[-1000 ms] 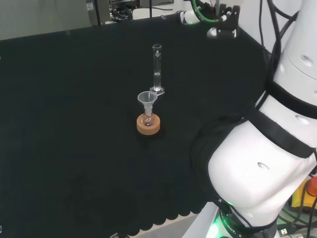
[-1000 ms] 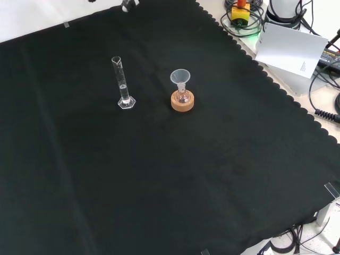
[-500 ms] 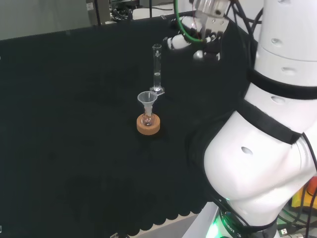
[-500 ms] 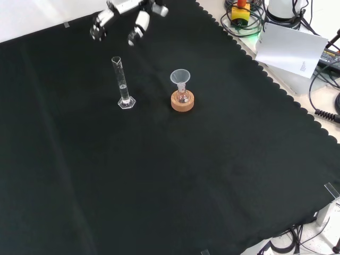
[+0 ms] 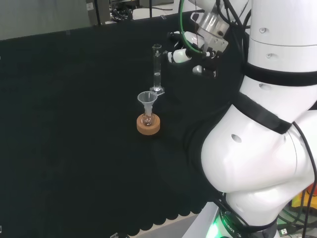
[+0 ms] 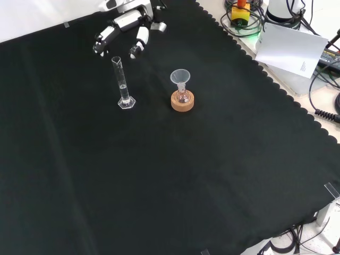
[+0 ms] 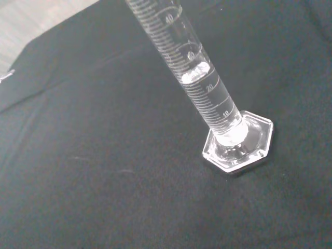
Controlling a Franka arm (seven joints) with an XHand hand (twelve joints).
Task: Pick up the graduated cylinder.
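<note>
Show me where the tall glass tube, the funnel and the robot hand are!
graduated cylinder [image 6: 123,82], front view, middle of its upright tube.
funnel [image 6: 180,77], front view, its wide cone at the top.
robot hand [image 6: 127,21], front view, its palm, above the cylinder's top.

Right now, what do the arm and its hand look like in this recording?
The arm is made of big, rounded glossy white links divided by black bands at the joints. Black cables and a green one run along it toward the wrist. The hand has white finger segments with black joints and dark tips, on a silver-grey and black wrist mount.
</note>
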